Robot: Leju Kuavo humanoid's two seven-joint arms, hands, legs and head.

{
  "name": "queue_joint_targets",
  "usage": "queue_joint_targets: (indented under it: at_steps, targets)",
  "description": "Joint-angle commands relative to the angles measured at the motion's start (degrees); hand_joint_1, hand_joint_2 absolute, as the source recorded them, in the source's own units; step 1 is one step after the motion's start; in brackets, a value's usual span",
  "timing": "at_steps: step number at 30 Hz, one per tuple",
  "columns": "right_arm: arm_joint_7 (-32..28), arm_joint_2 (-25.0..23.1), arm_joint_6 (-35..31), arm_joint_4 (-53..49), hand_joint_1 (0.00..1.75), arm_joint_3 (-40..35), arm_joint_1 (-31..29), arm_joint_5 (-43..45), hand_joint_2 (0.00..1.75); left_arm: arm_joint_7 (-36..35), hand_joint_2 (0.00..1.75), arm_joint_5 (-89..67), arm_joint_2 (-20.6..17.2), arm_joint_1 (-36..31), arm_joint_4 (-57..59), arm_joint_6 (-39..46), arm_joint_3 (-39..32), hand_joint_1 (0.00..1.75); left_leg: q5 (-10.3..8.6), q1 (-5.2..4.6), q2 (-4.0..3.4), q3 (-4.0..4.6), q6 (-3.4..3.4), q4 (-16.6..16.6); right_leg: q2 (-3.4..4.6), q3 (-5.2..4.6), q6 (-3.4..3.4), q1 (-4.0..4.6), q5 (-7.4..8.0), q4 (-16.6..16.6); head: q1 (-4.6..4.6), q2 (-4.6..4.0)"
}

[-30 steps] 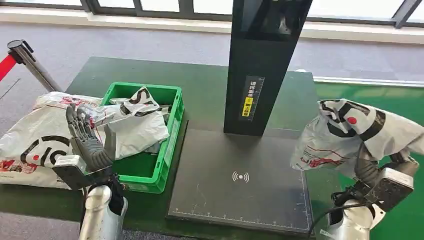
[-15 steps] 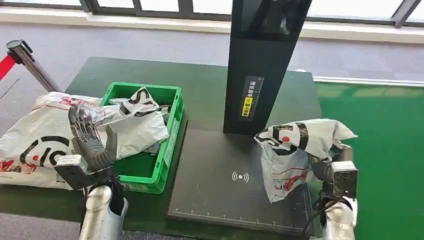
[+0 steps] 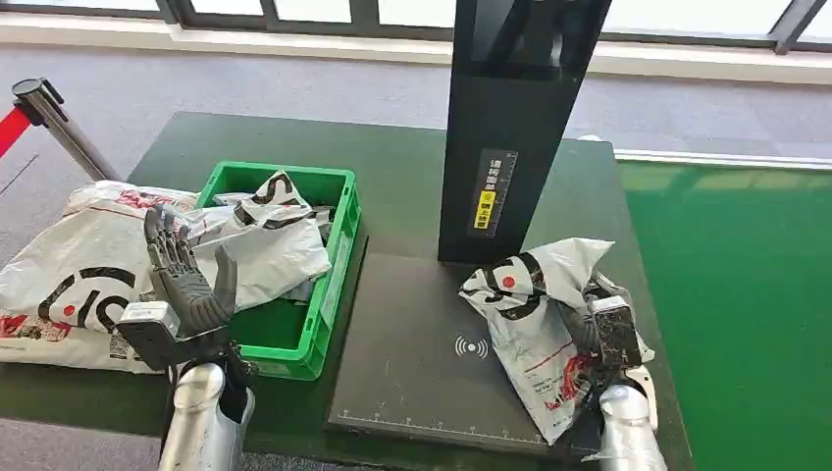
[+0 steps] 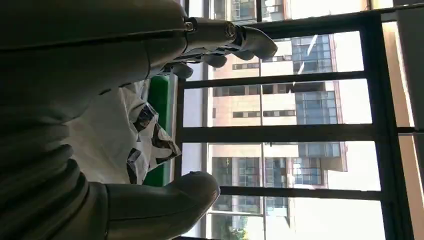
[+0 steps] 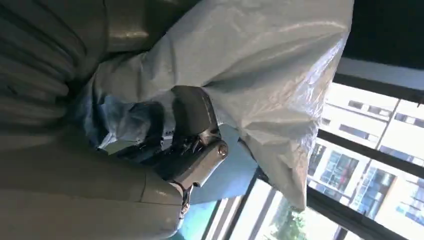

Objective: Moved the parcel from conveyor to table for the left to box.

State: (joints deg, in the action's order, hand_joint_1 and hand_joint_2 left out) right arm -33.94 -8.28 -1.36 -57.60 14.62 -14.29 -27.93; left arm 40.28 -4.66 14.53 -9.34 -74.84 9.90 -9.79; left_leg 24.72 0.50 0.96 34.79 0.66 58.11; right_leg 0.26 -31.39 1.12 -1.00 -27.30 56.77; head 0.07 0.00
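I see the green plastic crate [image 3: 329, 257] holding crumpled white mailers [image 3: 265, 240], my left robot hand [image 3: 186, 285] spread beside it, while my right robot hand [image 3: 594, 329] grips the white plastic parcel [image 3: 530, 324] on the black scanner pad [image 3: 422, 363] right of it.

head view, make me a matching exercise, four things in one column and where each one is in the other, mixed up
Things:
1. parcel
2. green crate
3. left hand
4. black tower

Places:
A. raised open in front of the crate
B. upright behind the scanner pad
C. in the right hand over the pad
D. left of the pad, bags inside

Pairs: 1-C, 2-D, 3-A, 4-B
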Motion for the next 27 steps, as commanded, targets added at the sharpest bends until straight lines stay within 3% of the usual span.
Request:
queue_joint_targets:
  at_steps: [1,13,27]
  targets:
    - [-0.3,0.0,0.0,9.7,0.00,-3.0,-4.0,0.4,0.00,-0.3,1.75,0.7,-2.3,-1.5,2.9,0.6,1.4,0.00,0.01,-0.01,-0.19,-0.11,0.00,-0.1,0.11,0.05,-0.07,0.01,0.03,-0.1,-0.02,0.00]
    - [-0.8,0.2,0.2,10.7,0.00,-3.3,-4.2,0.8,0.00,-0.3,1.75,1.1,-2.4,-1.0,2.4,1.1,1.6,0.00,0.02,-0.02,-0.17,-0.10,0.00,-0.1,0.10,0.03,-0.07,0.00,0.02,0.0,0.00,0.00]
    - [-4.5,2.2,7.2,16.6,0.00,-1.3,-5.6,7.7,0.00,-0.3,1.75,1.4,-3.4,-1.4,3.8,1.7,3.6,0.00,-0.02,-0.03,-0.14,-0.16,-0.02,-0.1,0.03,0.10,-0.08,-0.01,0.03,-0.1,0.00,0.00]
